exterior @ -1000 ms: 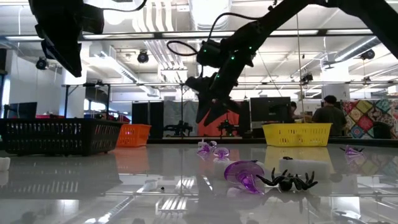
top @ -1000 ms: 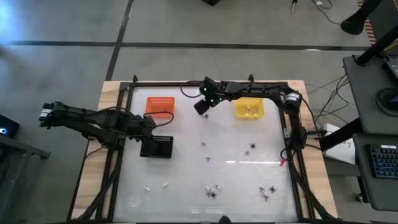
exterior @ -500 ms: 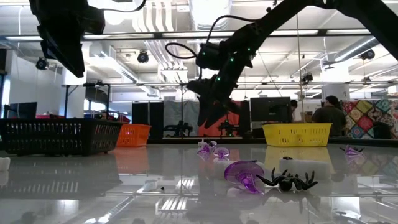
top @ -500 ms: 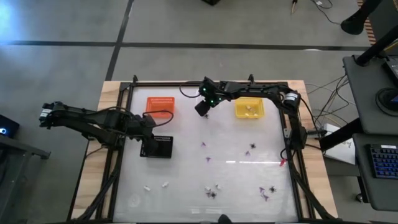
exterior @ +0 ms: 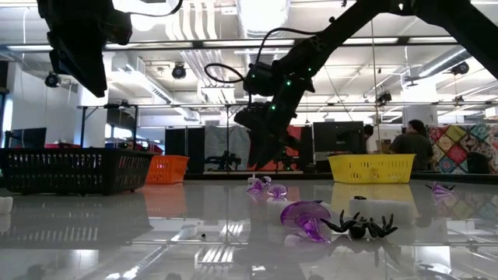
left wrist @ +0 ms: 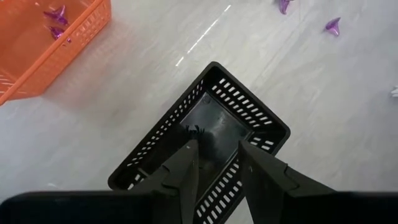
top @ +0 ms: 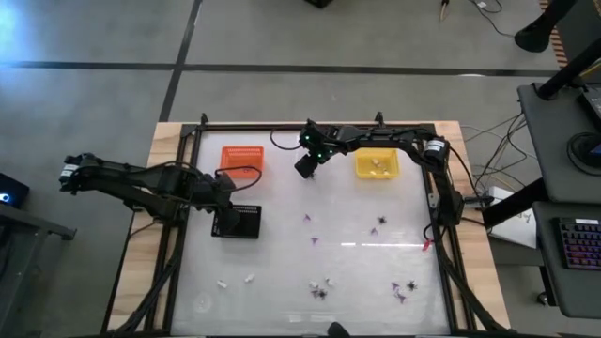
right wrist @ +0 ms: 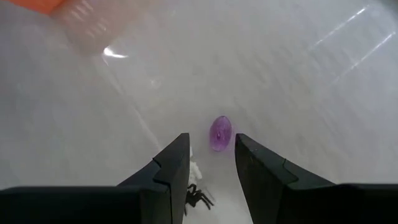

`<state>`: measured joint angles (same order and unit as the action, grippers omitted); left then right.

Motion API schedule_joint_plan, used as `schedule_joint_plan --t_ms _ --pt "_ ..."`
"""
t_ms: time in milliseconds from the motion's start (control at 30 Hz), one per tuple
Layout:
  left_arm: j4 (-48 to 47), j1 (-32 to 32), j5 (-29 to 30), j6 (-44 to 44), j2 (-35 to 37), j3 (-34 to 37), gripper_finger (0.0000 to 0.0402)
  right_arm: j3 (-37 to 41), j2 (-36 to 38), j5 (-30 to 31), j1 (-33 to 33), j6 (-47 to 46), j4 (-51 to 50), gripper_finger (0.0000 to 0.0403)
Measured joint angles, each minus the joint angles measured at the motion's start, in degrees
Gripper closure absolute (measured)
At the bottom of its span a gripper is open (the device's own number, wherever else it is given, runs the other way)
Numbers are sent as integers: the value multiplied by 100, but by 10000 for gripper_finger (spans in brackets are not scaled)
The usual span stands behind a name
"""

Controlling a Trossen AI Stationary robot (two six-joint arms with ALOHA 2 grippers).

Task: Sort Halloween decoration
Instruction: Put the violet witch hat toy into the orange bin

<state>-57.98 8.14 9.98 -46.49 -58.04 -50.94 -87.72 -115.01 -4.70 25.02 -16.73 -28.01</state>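
Small Halloween trinkets lie scattered on the white table: purple ones [top: 307,218], whitish ones [top: 249,278] and a black spider [exterior: 359,227] beside a purple piece [exterior: 303,218]. My left gripper [left wrist: 217,163] hangs open above the black basket [top: 237,222], where a dark spider [left wrist: 196,130] lies on the floor. My right gripper [right wrist: 210,162] is open above the table between the orange basket [top: 241,158] and the yellow basket [top: 376,162]. Past its fingers lie a purple trinket [right wrist: 220,132], a whitish piece [right wrist: 194,169] and a black spider [right wrist: 198,196].
The orange basket [left wrist: 43,37] holds purple trinkets, and the yellow one holds whitish pieces [top: 378,165]. A black frame [top: 282,126] rims the table. More trinkets lie along the near edge [top: 322,286]. People sit far behind the table [exterior: 408,140].
My right gripper has rolled a little about its own axis over the far middle of the table. The trinkets and baskets lie as before.
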Motion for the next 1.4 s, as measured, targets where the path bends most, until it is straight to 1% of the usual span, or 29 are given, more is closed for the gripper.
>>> schedule_joint_plan --t_ms 833,1400 --pt "167 1 -2 -253 0 0 306 128 -41 21 26 103 229 284" --pt "188 2 -2 -240 0 0 306 455 -45 21 50 114 863 284"
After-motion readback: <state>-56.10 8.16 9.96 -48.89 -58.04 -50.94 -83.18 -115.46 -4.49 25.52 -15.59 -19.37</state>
